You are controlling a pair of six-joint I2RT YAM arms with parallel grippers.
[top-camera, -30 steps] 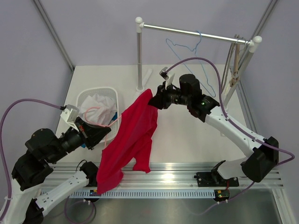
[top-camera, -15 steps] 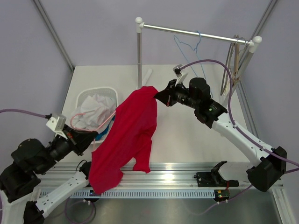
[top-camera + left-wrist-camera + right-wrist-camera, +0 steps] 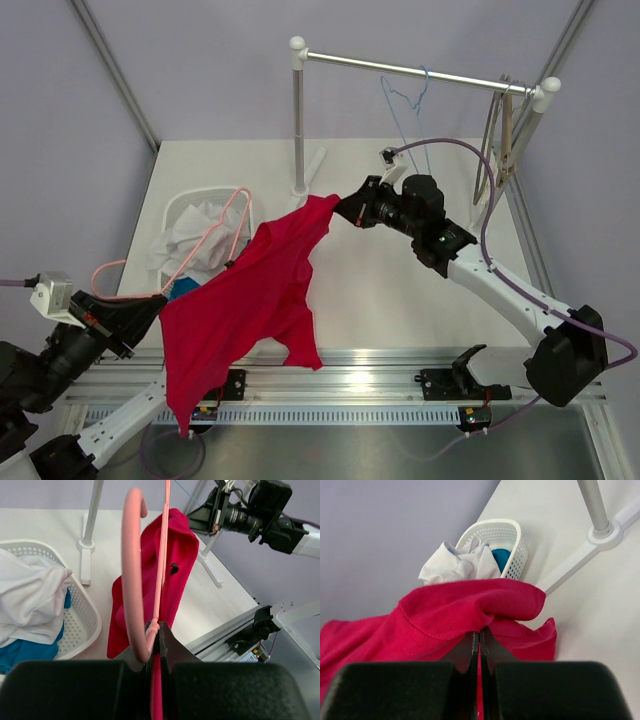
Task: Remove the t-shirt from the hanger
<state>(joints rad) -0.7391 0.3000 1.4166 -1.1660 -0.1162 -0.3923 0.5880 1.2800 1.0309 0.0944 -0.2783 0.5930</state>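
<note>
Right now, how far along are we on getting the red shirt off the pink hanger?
About half done: much of the pink hanger shows bare above the basket, outside the red t-shirt. In hand: the left gripper is shut on the hanger, and the right gripper pinches the shirt's top, with the cloth stretched between them. Left: red fabric lies at the left fingers, so the rest needs pulling free.

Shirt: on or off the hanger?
About half off: the hanger hook and arm show bare in front of the shirt. The other arm is still inside the cloth.
</note>
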